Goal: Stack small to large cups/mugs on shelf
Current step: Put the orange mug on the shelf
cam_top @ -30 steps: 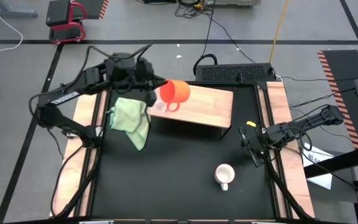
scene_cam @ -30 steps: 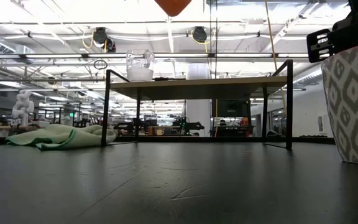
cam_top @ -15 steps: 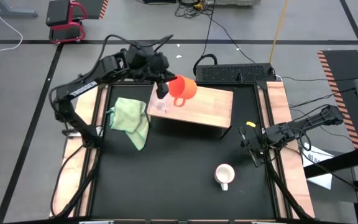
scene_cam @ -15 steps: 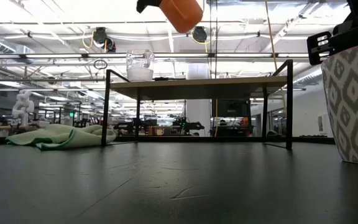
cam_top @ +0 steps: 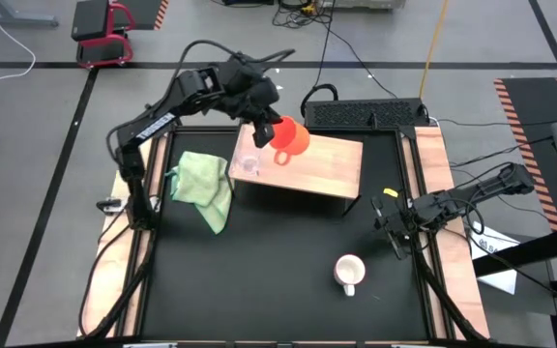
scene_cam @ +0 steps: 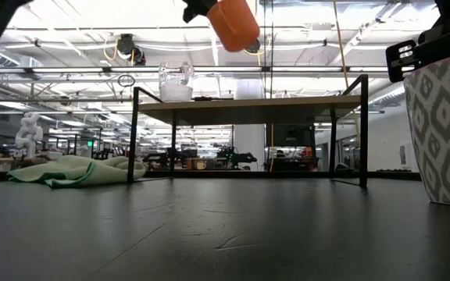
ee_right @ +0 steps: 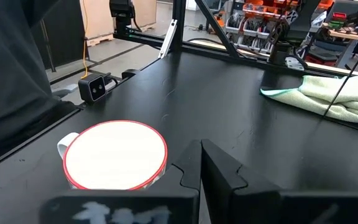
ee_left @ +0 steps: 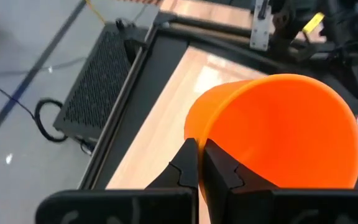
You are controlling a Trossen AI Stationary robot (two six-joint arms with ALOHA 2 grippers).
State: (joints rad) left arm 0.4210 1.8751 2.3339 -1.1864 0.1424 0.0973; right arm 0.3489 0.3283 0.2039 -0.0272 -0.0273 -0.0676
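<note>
Above the shelf [cam_top: 322,164], near its left end: orange mug [cam_top: 291,138], smooth, tapered, tilted, pinched by its rim in the left gripper [cam_top: 260,128]. Clear glass cup [cam_top: 249,164] stands at the shelf's left edge. White patterned mug [cam_top: 348,272] sits toward the tabletop's near right; right gripper [cam_top: 387,217] hangs nearby, fingers together, empty.

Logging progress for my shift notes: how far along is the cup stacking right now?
Done: the glass cup stands on the shelf. In hand: the left pincer is shut on the orange mug, held in the air above the shelf beside the glass. Left: setting that mug down, then the white mug, which sits on the black table near the idle right pincer.
</note>
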